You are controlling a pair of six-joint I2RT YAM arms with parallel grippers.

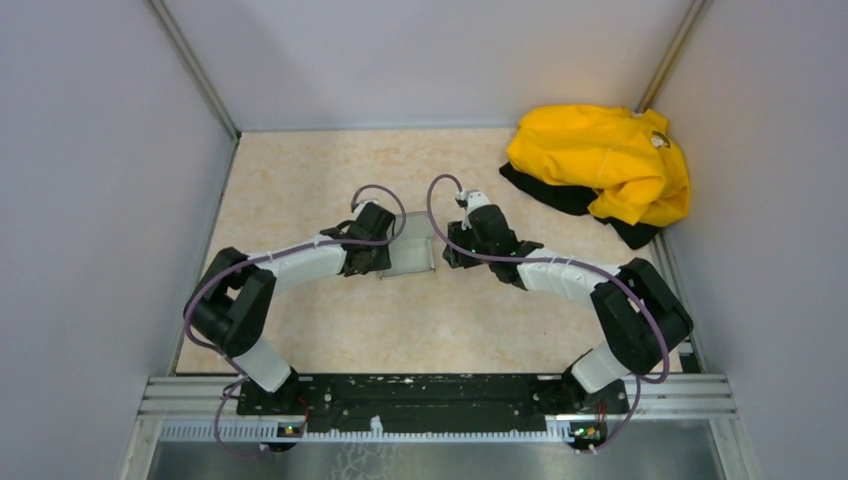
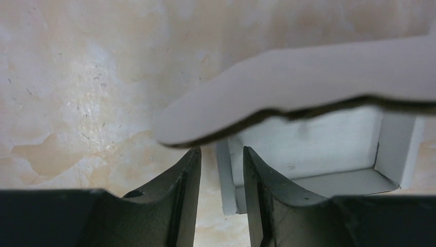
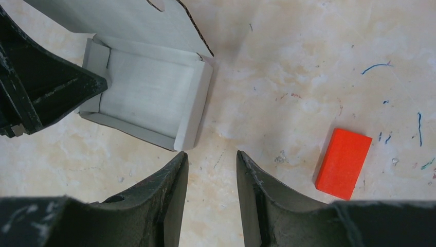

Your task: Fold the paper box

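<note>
The paper box (image 1: 412, 256) is a pale grey-white shallow tray with its lid flap (image 3: 118, 20) standing open, and it lies on the table between both arms. My left gripper (image 2: 222, 154) straddles the tray's left side wall (image 2: 225, 177). That wall stands between the open fingers, with a gap showing on its outer side. The lid flap (image 2: 308, 82) hangs blurred above those fingers. My right gripper (image 3: 212, 157) is open over bare table, just off the tray's near right corner (image 3: 186, 139), and holds nothing. In the top view it (image 1: 450, 246) sits at the box's right edge.
A small red block (image 3: 343, 162) lies on the table to the right of my right fingers. A yellow garment (image 1: 605, 160) over dark cloth is heaped in the back right corner. Grey walls close in the table on three sides.
</note>
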